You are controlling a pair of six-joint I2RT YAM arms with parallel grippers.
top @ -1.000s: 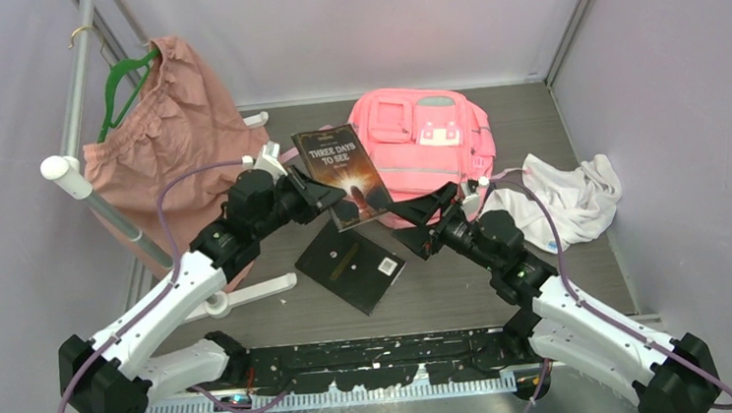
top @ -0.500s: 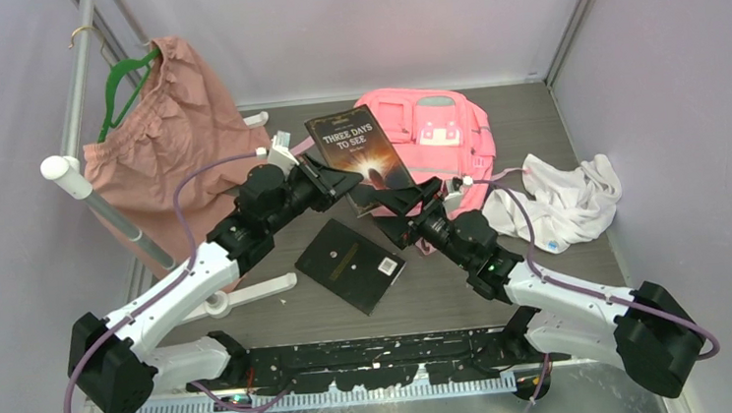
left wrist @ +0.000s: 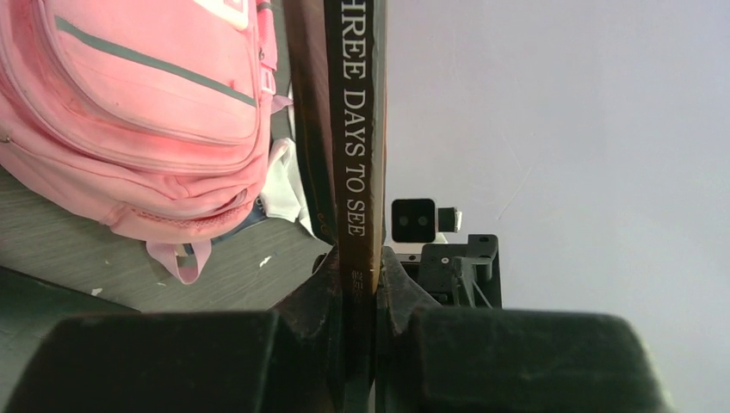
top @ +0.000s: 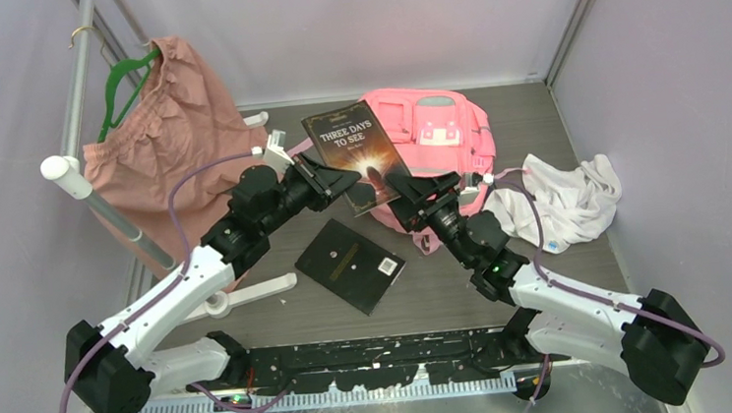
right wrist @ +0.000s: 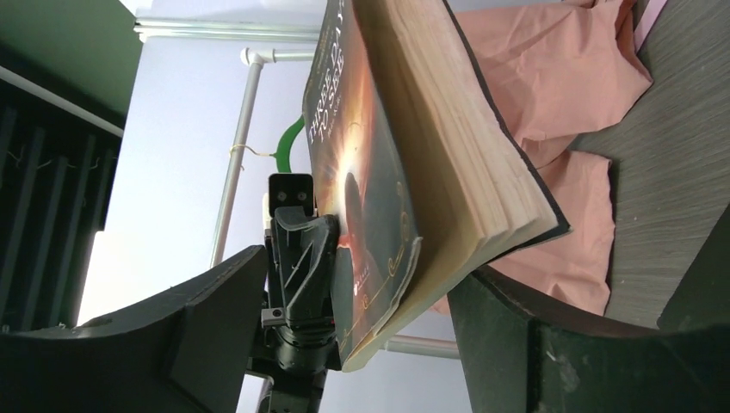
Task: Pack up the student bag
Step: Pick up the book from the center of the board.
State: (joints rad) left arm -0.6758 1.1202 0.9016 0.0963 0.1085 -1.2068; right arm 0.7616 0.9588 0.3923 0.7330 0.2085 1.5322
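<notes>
Two grippers on one dark paperback book, up off the grey table.

From above: pinched at its lower left edge by the left gripper, cover tilted up, hanging just in front of the large bright pink fabric student bag, itself flat at the back of the table, pockets up. Flanked at the lower right corner by the right gripper. Looks like a handover, likely for a better packing grip.

Left wrist: clamped narrow on the spine, bag down to the left.

Right wrist: jaws wide, straddling the book's bottom corner, page edges showing; not closed yet, cover-side finger apart from the cover. Needs a firm squeeze before any release opposite, else risks a drop.
</notes>
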